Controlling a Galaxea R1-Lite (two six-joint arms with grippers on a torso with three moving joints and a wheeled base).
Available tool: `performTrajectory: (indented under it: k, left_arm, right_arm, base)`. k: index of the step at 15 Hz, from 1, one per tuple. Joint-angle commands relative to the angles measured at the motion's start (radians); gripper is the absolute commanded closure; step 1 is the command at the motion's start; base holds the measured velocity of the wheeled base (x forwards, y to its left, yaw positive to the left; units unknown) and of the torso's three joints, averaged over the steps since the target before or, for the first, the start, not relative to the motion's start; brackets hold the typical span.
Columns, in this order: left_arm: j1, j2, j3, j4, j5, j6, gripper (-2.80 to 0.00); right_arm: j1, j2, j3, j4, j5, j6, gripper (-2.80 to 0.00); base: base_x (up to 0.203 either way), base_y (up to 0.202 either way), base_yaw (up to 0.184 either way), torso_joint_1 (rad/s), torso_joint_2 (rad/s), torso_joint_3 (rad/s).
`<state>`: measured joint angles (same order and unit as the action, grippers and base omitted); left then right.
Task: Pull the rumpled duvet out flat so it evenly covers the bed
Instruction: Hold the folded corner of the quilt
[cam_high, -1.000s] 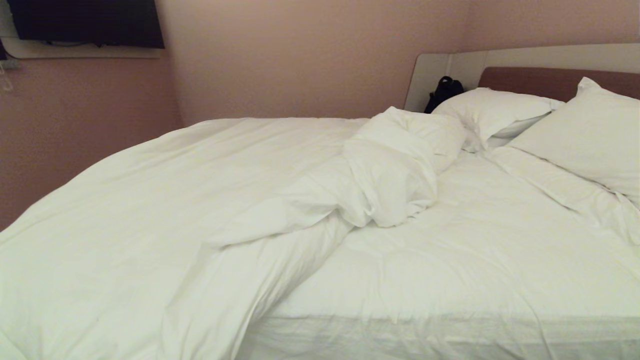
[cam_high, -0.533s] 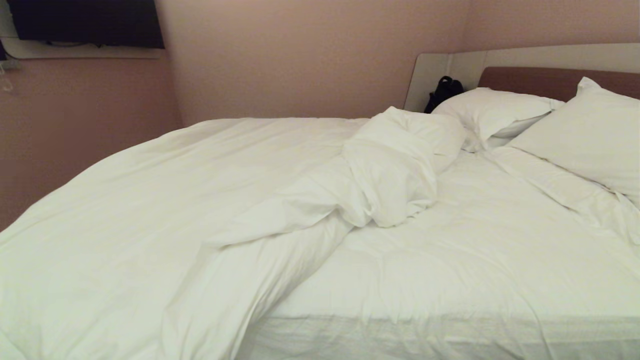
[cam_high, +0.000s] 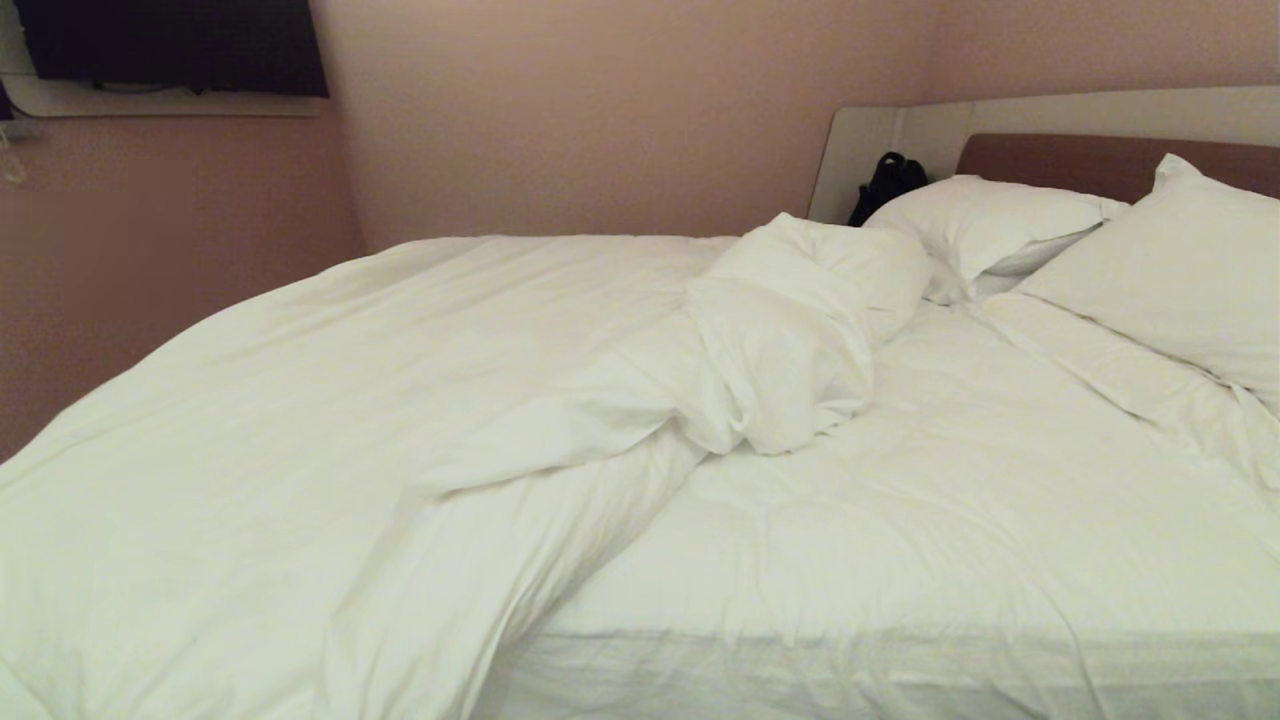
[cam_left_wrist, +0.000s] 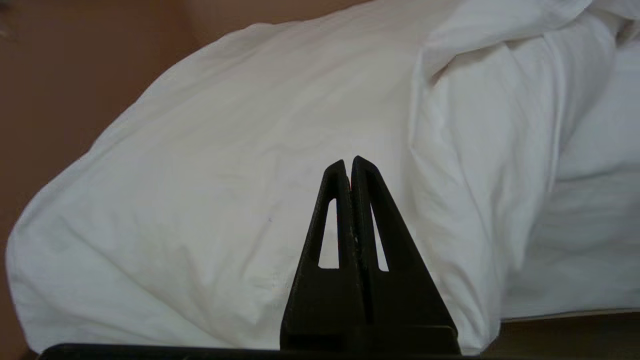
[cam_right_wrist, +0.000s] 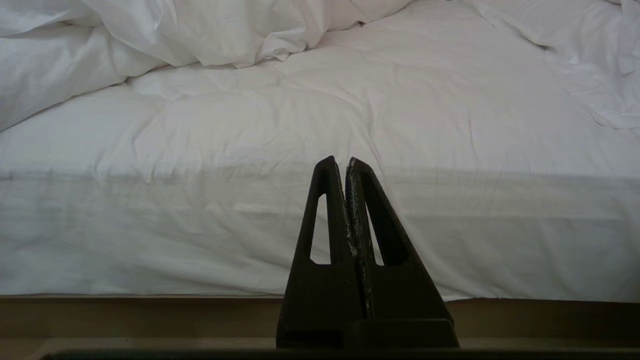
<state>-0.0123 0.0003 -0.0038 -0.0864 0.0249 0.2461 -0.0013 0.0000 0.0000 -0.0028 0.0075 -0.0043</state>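
- Pink-walled bedroom; bed (cam_high: 900, 560) half bare.
- Duvet (cam_high: 400, 400) bunched leftward: nothing pulled yet.
- Left tool (cam_left_wrist: 349, 162) and right tool (cam_right_wrist: 341, 162) closed, empty.
- Next: open, grip the duvet's edge.

Bedroom, hotel-like: double bed (cam_high: 900, 520), white pillows (cam_high: 1180, 270), padded headboard (cam_high: 1060, 160), wall-mounted television (cam_high: 170, 45), plain pink walls (cam_high: 600, 110).

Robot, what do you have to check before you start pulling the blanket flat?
1. Duvet found, bunched on the bed's left half: ok.
2. Duvet covers the bed evenly: not ok, right half bare.
3. Left gripper open to grab: not ok, shut, holding nothing.
4. Right gripper open: not ok, shut, holding nothing.
5. Pillows clear of the duvet: cannot tell, the heap lies right beside them.
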Motion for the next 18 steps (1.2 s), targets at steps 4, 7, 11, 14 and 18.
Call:
performTrajectory:
  k: [4, 7, 11, 14, 18]
  left_arm:
    - [0.0, 0.001, 0.004, 0.008, -0.008, -0.053, 0.0]
    - [0.0, 0.001, 0.004, 0.031, -0.047, -0.055, 0.0]
    - [0.0, 0.001, -0.002, 0.109, -0.075, -0.117, 0.0]
    - [0.0, 0.001, -0.002, 0.109, -0.074, -0.119, 0.0]
    - [0.0, 0.001, -0.002, 0.109, -0.074, -0.117, 0.0]
  right_arm:
    - [0.0, 0.0, 0.0, 0.0, 0.0, 0.0, 0.0]
    - [0.0, 0.0, 0.0, 0.0, 0.001, 0.0, 0.0]
    - [0.0, 0.0, 0.0, 0.0, 0.0, 0.0, 0.0]
    - [0.0, 0.0, 0.0, 0.0, 0.002, 0.0, 0.0]
    - [0.0, 0.0, 0.0, 0.0, 0.0, 0.0, 0.0]
  base:
    - [0.0, 0.0, 0.0, 0.0, 0.0, 0.0]
    - [0.0, 0.0, 0.0, 0.0, 0.0, 0.0]
    - [0.0, 0.0, 0.0, 0.0, 0.0, 0.0]
    - [0.0, 0.0, 0.0, 0.0, 0.0, 0.0]
    - [0.0, 0.0, 0.0, 0.0, 0.0, 0.0]
